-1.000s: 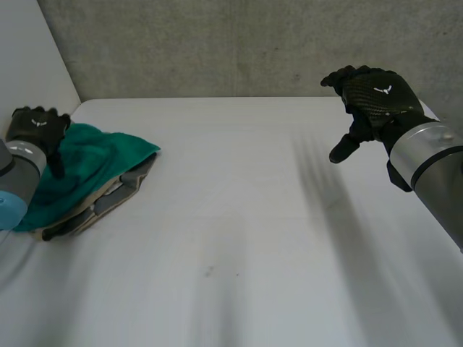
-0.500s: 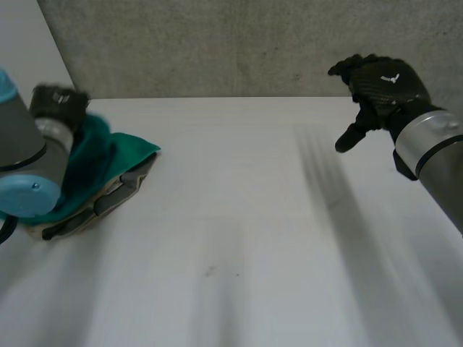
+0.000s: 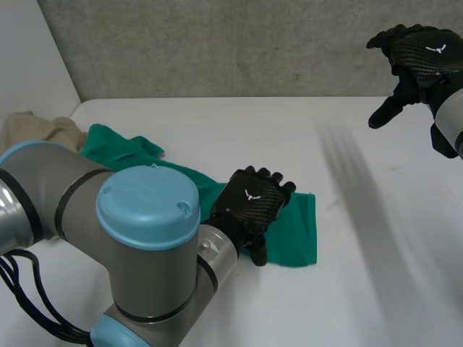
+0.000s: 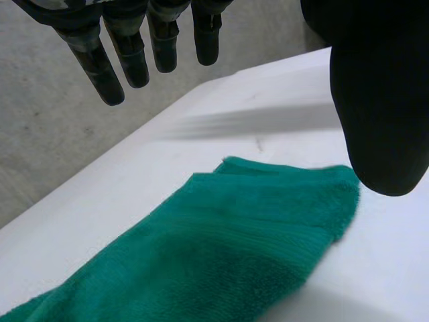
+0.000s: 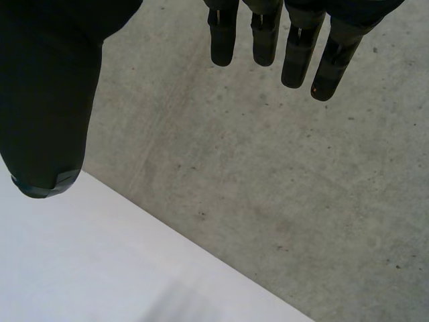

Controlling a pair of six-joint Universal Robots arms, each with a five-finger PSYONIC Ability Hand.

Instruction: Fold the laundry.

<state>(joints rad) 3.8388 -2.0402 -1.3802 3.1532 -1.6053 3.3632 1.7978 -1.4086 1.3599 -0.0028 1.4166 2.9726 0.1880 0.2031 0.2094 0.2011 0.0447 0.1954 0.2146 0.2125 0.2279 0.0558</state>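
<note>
Left hand [image 3: 249,206] hovers, fingers spread, above green towel's [image 3: 300,231] right end, holding nothing. Right hand [image 3: 423,58] raised far right, fingers wide.

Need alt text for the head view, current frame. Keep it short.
The robot's left hand, open, hovers over a green towel stretched across the white table. The right hand hangs open in the air at the far right, and a beige cloth lies bunched beyond the towel at the table's left edge.
</note>
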